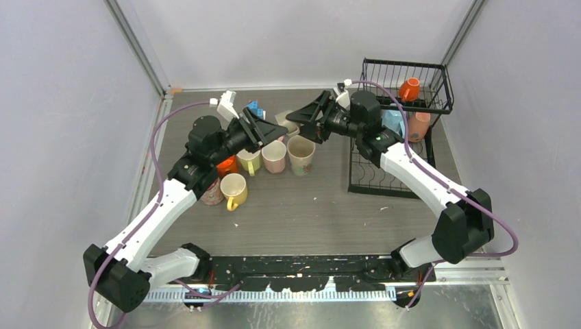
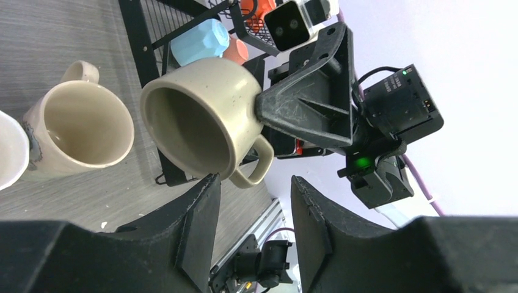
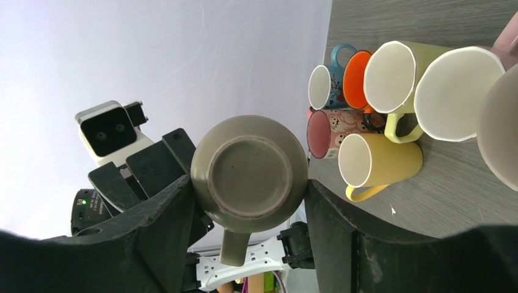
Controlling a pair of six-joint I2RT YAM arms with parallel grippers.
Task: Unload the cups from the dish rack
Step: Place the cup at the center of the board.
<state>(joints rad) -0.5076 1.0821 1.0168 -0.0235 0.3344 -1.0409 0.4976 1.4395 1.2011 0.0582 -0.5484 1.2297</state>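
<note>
My right gripper (image 1: 303,116) is shut on an olive-beige mug (image 3: 249,168), gripped across its base and held in the air on its side, handle down. The same mug shows in the left wrist view (image 2: 201,122), mouth toward my left gripper (image 2: 253,186), which is open and empty, its fingertips just short of the mug's handle. In the top view the two grippers meet over the table left of the black wire dish rack (image 1: 384,175). The rack holds an orange cup (image 1: 409,89) in its upper basket, and a salmon cup (image 1: 418,125) and a light blue cup (image 1: 392,121) lower down.
Several cups stand on the table under the grippers: yellow (image 1: 233,188), patterned pink (image 1: 212,194), orange (image 1: 227,165), yellow-green (image 1: 248,161), pink (image 1: 274,156) and beige (image 1: 301,155). A small blue toy block house (image 1: 255,108) sits behind them.
</note>
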